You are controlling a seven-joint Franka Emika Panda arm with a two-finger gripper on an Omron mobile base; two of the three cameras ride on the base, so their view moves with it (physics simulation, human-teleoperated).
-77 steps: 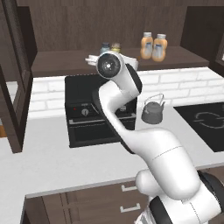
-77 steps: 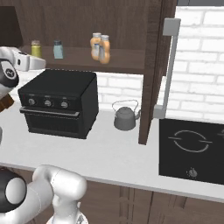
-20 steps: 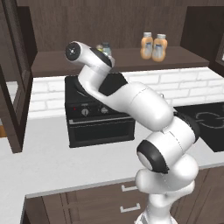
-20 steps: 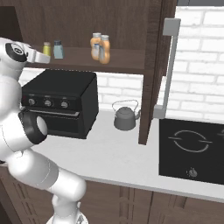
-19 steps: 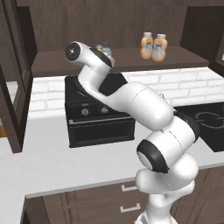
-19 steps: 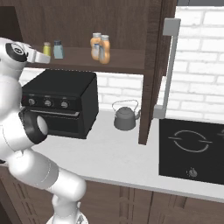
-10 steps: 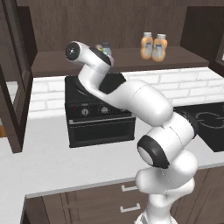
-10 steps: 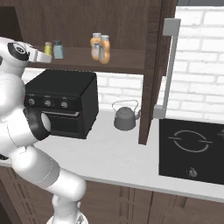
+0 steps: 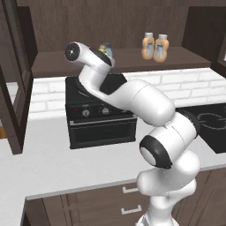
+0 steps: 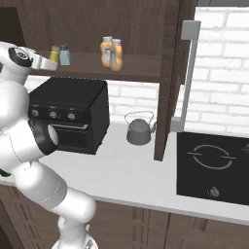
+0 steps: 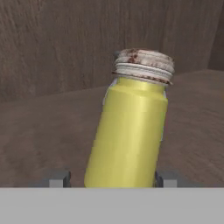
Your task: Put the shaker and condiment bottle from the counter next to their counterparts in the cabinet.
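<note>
Shaker (image 11: pixel 129 127), yellow-green with a worn brownish cap, stood on the shelf of the cabinet (image 10: pixel 136 68) and loomed close in the hand view, leaning a little to the right in that tilted frame. From the right base view it (image 10: pixel 55 54) sat at the left end of the shelf, just beside the pale blue-grey shaker (image 10: pixel 64 55), which peeked out behind it in the hand view as a thin pale edge. The gripper (image 11: pixel 113 180) straddled the yellow shaker's base, one grey fingertip (image 11: pixel 58 180) showing well clear to its left and the other just beside its lower right edge; whether the fingers had let go or still pressed it could not be told. In the right base view the gripper (image 10: pixel 50 62) reached in level with the shelf front, right at the shaker.

Farther along the same shelf, well apart from the shakers, two orange bottles (image 10: pixel 111 54) with pale caps stood touching or nearly so. Below the shelf, a black toaster oven (image 10: pixel 73 114) sat on the counter (image 10: pixel 131 170), with a grey kettle (image 10: pixel 138 130) near its right and a black cooktop (image 10: pixel 213 163) beyond the cabinet's side panel.
</note>
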